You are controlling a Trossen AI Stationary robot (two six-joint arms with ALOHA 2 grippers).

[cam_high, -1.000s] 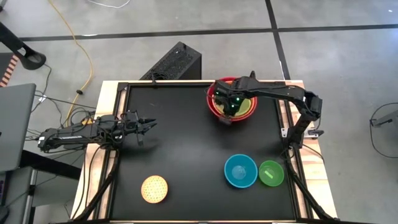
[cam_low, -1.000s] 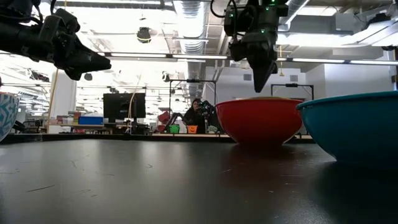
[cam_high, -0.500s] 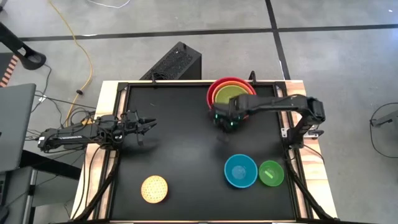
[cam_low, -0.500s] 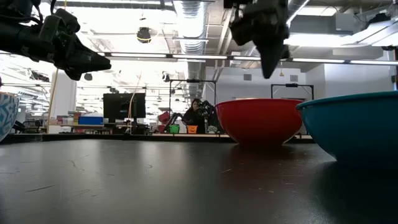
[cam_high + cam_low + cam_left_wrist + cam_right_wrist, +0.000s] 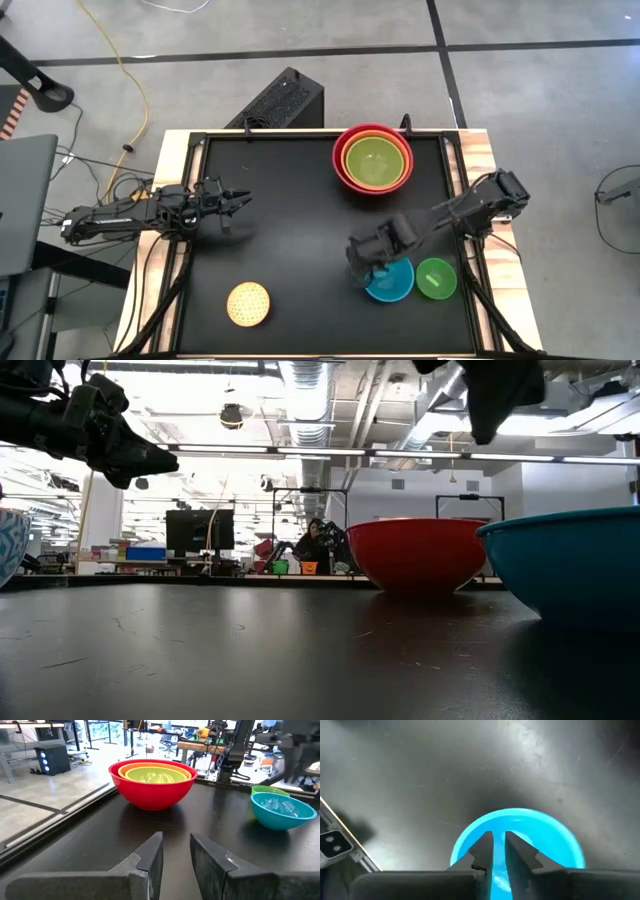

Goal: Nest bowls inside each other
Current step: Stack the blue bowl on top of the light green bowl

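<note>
The table (image 5: 290, 220) is black. At about one o'clock on it sits a big red bowl (image 5: 338, 160). Inside it is an orange bowl (image 5: 347, 146), and inside that is a lime green bowl (image 5: 376, 163). At about five o'clock there is a bright blue bowl (image 5: 398, 283), and just beside it a small green bowl (image 5: 436, 278). At about seven o'clock sits a small pale yellow bowl (image 5: 248, 304) with a pattern of tiny dots. Both arms are dark, almost black. The table has a light wood edge (image 5: 485, 150). The floor (image 5: 200, 60) is grey with black lines, and a yellow cable (image 5: 130, 80) lies on it.
</note>
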